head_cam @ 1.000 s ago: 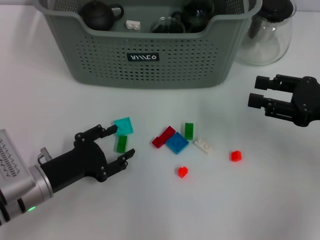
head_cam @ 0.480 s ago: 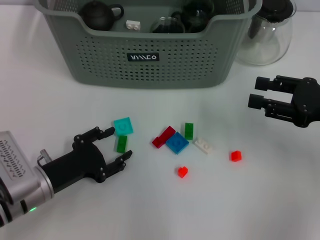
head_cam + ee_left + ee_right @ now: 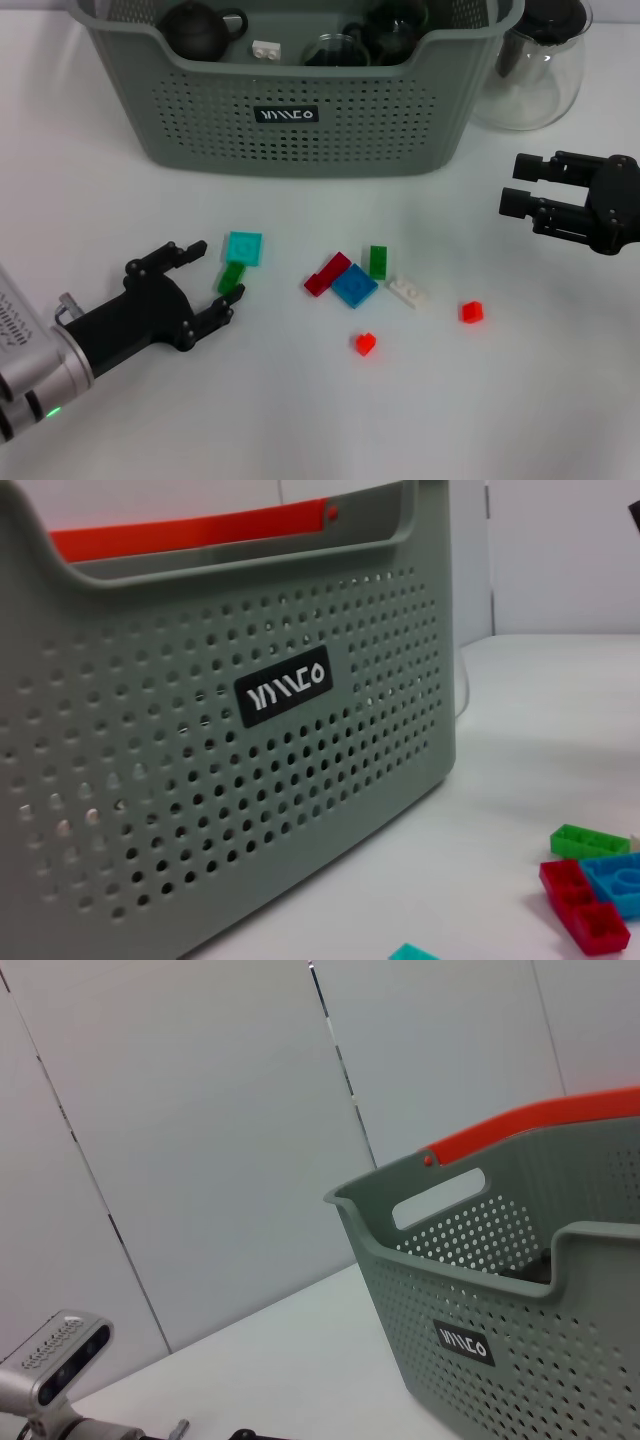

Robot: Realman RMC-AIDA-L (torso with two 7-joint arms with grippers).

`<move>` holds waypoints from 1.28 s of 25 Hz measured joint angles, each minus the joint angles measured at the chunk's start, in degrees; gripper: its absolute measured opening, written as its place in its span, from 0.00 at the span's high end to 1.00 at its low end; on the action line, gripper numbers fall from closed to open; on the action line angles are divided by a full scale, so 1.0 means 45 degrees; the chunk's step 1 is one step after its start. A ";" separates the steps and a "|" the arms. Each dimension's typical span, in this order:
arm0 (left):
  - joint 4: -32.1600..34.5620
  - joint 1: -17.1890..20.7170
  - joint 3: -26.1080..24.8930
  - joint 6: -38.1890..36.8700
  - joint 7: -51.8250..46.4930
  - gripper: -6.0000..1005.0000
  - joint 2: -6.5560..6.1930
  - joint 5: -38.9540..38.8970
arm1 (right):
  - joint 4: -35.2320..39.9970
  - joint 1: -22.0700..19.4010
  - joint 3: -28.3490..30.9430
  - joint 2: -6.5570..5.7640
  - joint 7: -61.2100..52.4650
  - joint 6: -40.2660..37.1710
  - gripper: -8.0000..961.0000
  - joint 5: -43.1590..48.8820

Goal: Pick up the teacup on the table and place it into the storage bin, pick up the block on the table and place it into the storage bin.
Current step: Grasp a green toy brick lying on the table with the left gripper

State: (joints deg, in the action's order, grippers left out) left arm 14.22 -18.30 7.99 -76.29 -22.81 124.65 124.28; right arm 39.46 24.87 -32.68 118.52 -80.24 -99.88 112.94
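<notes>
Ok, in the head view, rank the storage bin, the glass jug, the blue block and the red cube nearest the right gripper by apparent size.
1. storage bin, by far the largest.
2. glass jug, partly cut off by the frame edge.
3. blue block.
4. red cube, smallest; it looks about the same as the other red cube.

I'm seeing the white table (image 3: 520, 400) carrying the storage bin (image 3: 290, 110) at top, glass jug (image 3: 530, 70) upper right, scattered blocks (image 3: 353, 285) mid-frame.

Eight loose blocks (image 3: 354, 285), one storage bin (image 3: 290, 120), one glass jug (image 3: 530, 75).
</notes>
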 joint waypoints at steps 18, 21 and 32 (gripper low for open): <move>-0.0411 -0.0022 -0.0143 0.0062 -0.0077 0.36 -0.0006 -0.0005 | 0.0000 0.0008 -0.0004 -0.0030 0.0000 0.0029 0.36 0.0000; -0.0286 0.0074 -0.0463 0.0108 -0.0067 0.36 -0.0006 -0.0014 | 0.0000 0.0017 -0.0004 -0.0032 0.0000 0.0029 0.36 0.0000; -0.0097 0.0301 -0.0597 -0.0243 -0.0041 0.36 -0.0013 0.0085 | 0.0000 0.0084 -0.0006 -0.0049 -0.0120 0.0016 0.36 0.0000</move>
State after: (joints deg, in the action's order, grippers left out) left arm 13.78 -16.94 5.30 -77.38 -22.99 124.59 124.66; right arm 39.46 25.25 -32.71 118.30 -80.78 -99.81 112.94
